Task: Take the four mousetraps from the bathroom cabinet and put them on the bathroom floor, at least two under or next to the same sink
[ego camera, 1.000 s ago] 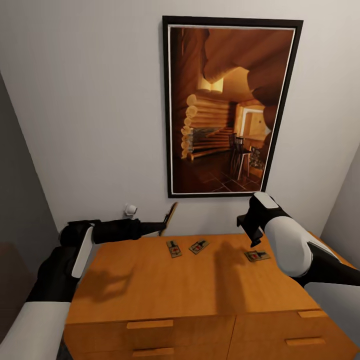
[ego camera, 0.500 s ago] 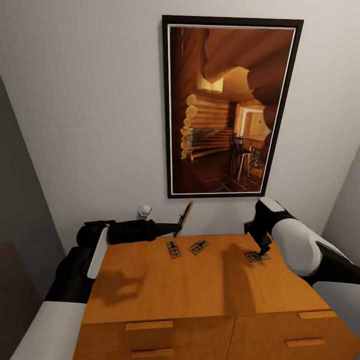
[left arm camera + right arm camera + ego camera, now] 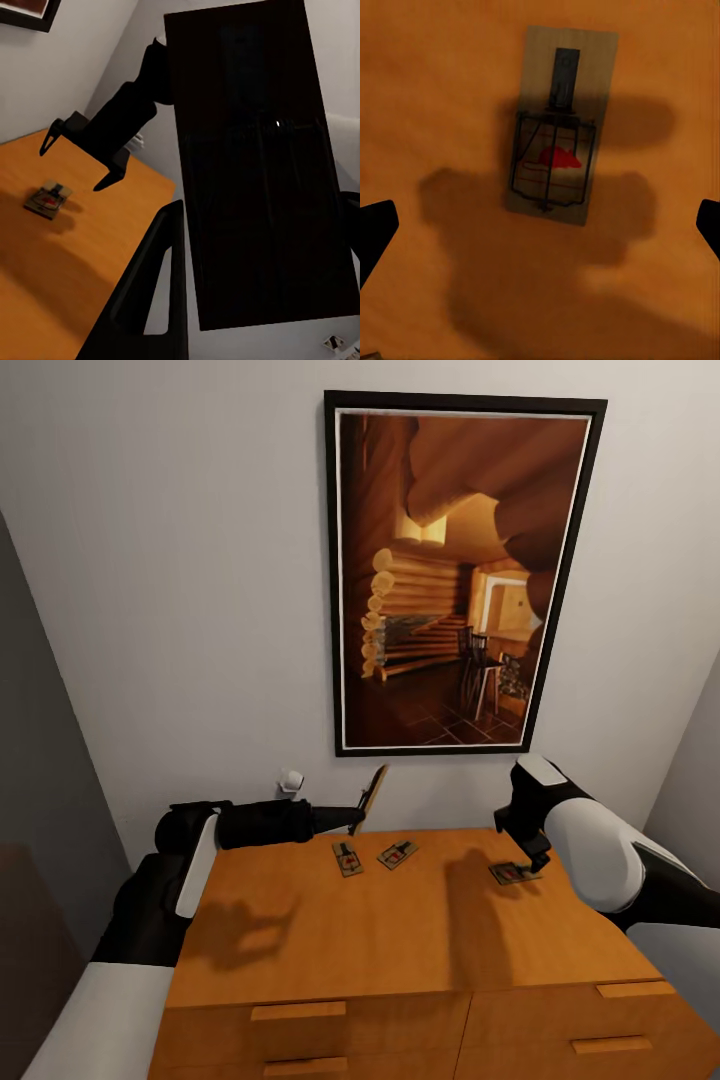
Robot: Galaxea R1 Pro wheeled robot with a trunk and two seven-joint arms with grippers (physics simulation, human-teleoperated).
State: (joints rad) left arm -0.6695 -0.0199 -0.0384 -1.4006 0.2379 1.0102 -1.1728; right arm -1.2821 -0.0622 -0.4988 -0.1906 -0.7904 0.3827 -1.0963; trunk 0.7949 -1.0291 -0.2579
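In the head view, the orange-brown cabinet (image 3: 400,930) is filling the lower half of the frame, its flat top serving as the bench, with drawer fronts along the bottom edge. Two mousetraps are lying close together near the back of the top, one (image 3: 348,858) left of centre and a second (image 3: 397,853) just right of it. A third mousetrap (image 3: 514,873) is lying well apart from them at centre right, directly under the right hand (image 3: 539,863), which is pointing down at it from just above. At centre left, the left hand (image 3: 357,821) is reaching rightward above the back edge of the cabinet, gripping a fourth mousetrap (image 3: 375,788) that is standing tilted in the air against the white wall. A framed picture (image 3: 462,570) is hanging on the wall in the upper centre.

In the left wrist view, the held mousetrap (image 3: 262,165) is showing as a large dark slab across the centre and right, clamped against a dark finger (image 3: 154,277) at the bottom centre. At the left, the right hand (image 3: 82,161) is hanging with its fingers spread above the third mousetrap (image 3: 47,201) at the left edge.

In the right wrist view, the third mousetrap (image 3: 556,126) is lying flat on the wood in the upper centre, between the two dark fingertips (image 3: 373,232) at the left and right edges, which are standing wide apart and not touching it.
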